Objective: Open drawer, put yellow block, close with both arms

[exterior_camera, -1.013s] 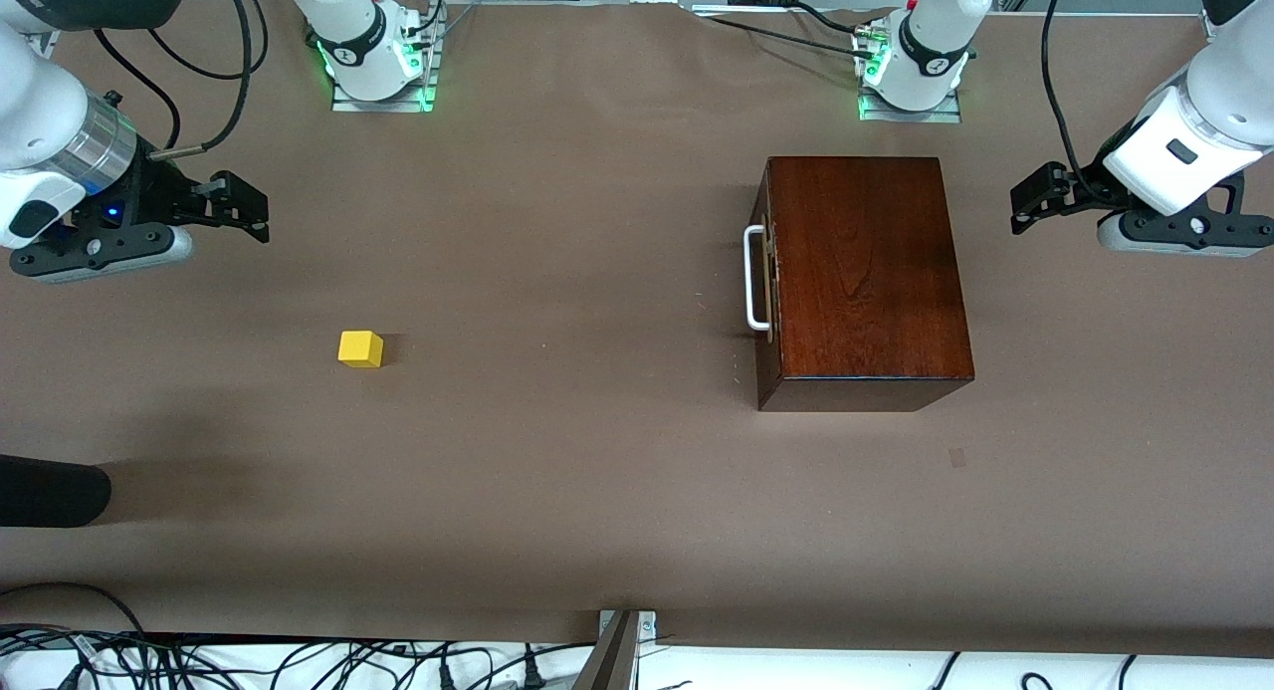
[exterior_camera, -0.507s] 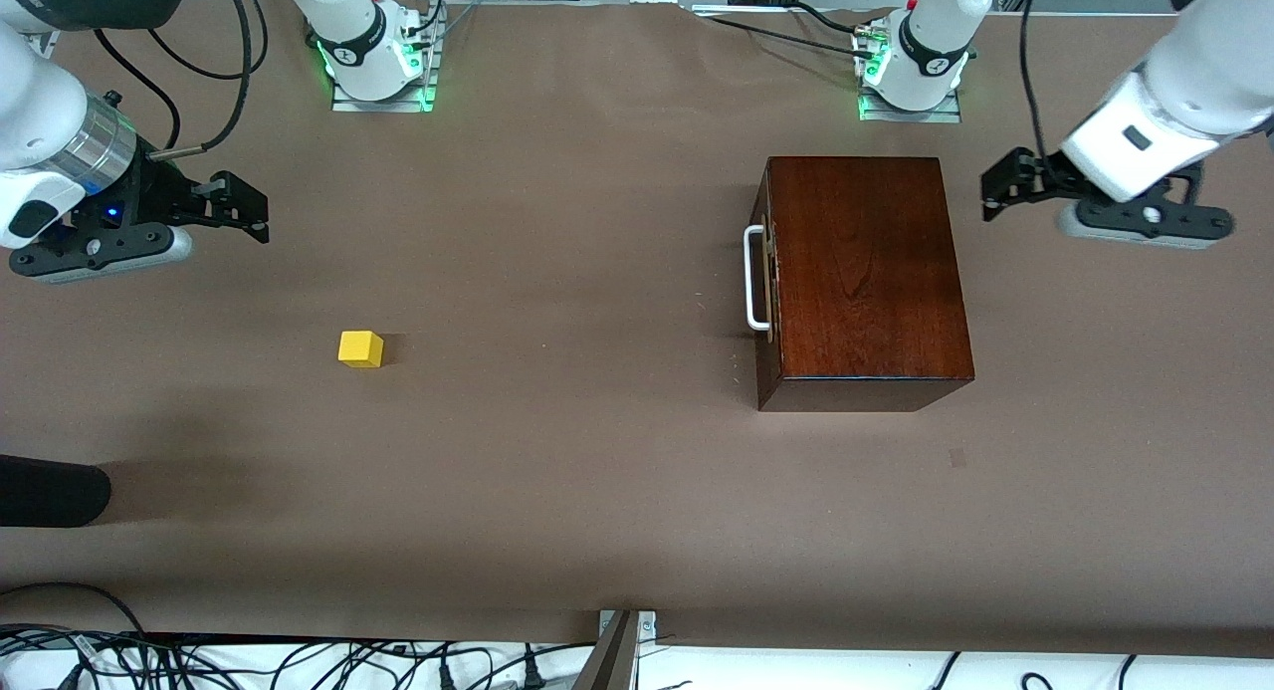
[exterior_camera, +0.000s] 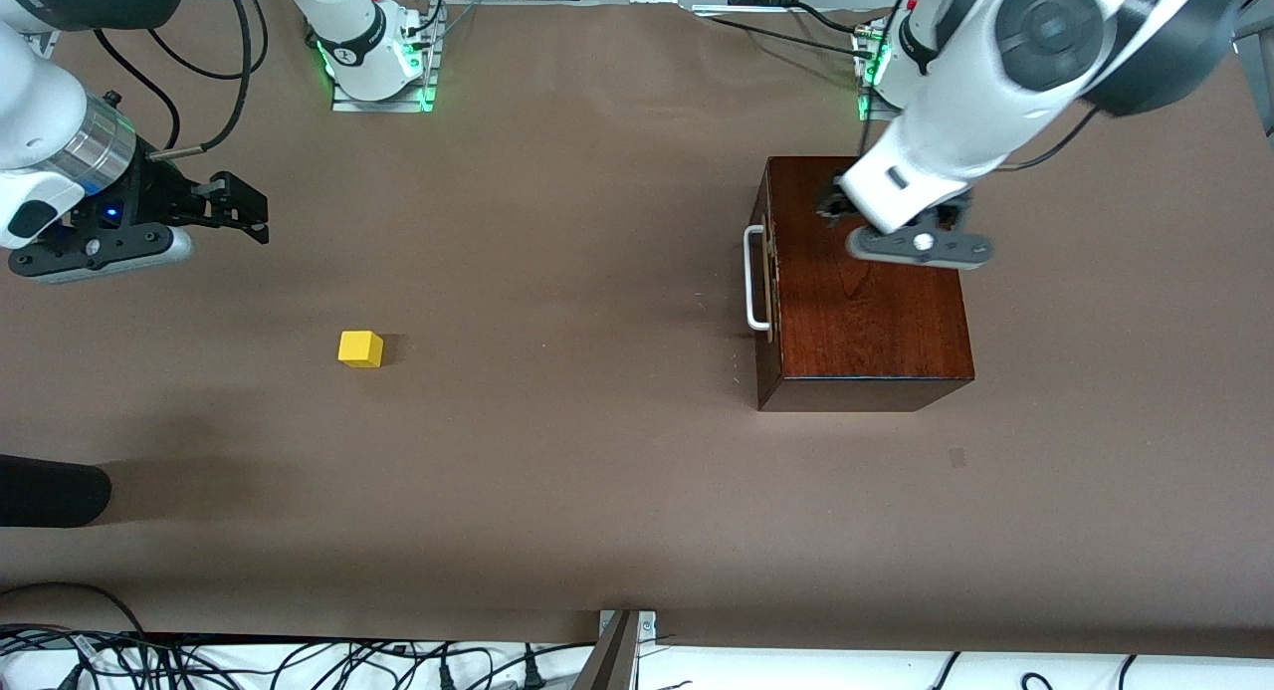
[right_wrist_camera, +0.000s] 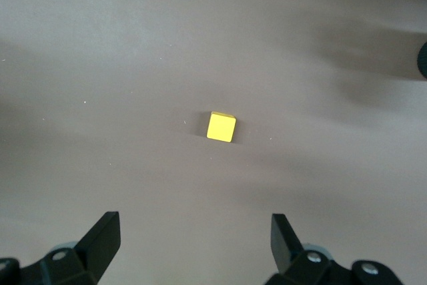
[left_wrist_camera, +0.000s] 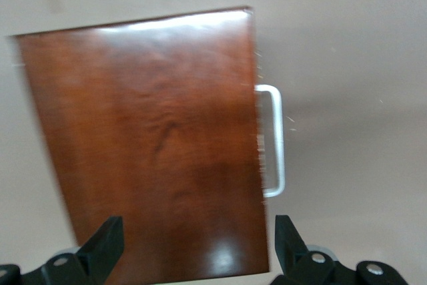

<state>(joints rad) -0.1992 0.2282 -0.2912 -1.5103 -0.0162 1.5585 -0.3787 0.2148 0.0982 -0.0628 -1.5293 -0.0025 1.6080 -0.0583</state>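
The glossy mahogany box stands toward the left arm's end of the table. Its drawer is shut, and the white bar handle faces the right arm's end. My left gripper is open and empty over the box's top, partly hidden by its own arm. In the left wrist view the box and handle lie under the open left gripper. The yellow block sits on the table toward the right arm's end. My right gripper is open, empty and held still above the table. The block shows ahead of it.
A dark rounded object juts in at the table's edge, nearer the front camera than the block. Green-lit base mounts stand at the robots' edge. Cables lie below the front edge.
The left arm has swung from beside the box at the left arm's end to over the box's top. The right arm, block and box have not moved.
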